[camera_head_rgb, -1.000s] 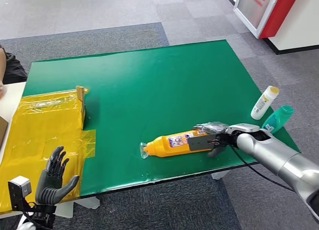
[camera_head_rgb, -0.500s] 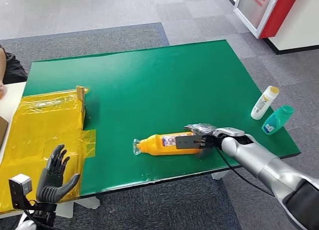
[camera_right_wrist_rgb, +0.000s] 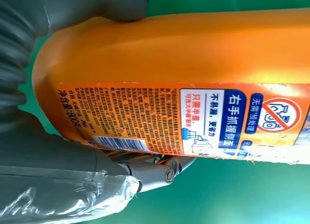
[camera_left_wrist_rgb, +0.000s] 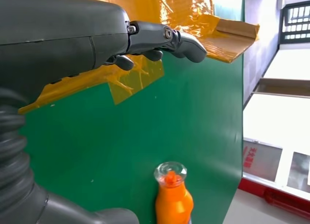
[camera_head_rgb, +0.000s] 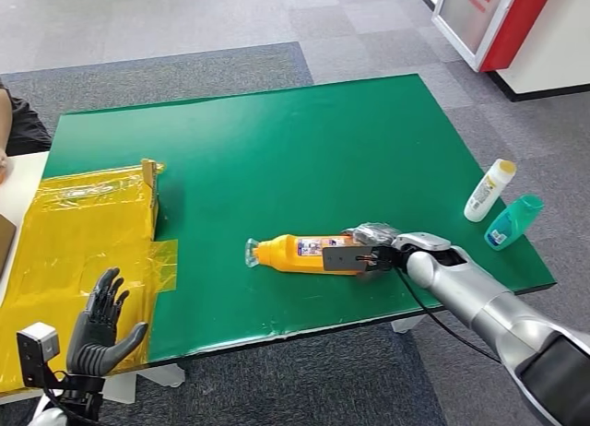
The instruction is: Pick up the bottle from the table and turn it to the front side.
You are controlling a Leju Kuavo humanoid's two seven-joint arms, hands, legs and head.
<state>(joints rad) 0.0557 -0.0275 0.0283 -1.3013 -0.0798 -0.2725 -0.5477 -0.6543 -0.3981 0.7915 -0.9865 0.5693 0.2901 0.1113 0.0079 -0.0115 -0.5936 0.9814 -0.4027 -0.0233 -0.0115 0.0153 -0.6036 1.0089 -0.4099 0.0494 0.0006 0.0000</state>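
Note:
An orange bottle (camera_head_rgb: 299,254) with a clear cap lies on its side on the green table (camera_head_rgb: 278,159), near the front edge, cap pointing left. My right hand (camera_head_rgb: 365,252) grips its base end from the right. In the right wrist view the bottle (camera_right_wrist_rgb: 182,59) shows its back label with small print and a barcode, my thumb on one side and my fingers (camera_right_wrist_rgb: 153,168) on the other. My left hand (camera_head_rgb: 98,326) is held open at the table's front left corner; the left wrist view shows the left hand (camera_left_wrist_rgb: 73,35) and the bottle's cap end (camera_left_wrist_rgb: 172,195).
A cardboard box wrapped in yellow tape (camera_head_rgb: 76,232) covers the table's left end. A white bottle with a yellow cap (camera_head_rgb: 489,190) and a teal bottle (camera_head_rgb: 513,220) stand by the table's right edge. A person's dark sleeve (camera_head_rgb: 21,122) is at far left. A red-and-white stand (camera_head_rgb: 487,20) is at back right.
My right hand has carried the orange bottle leftward along the table's front, and the bottle now lies more level. The left hand has not moved.

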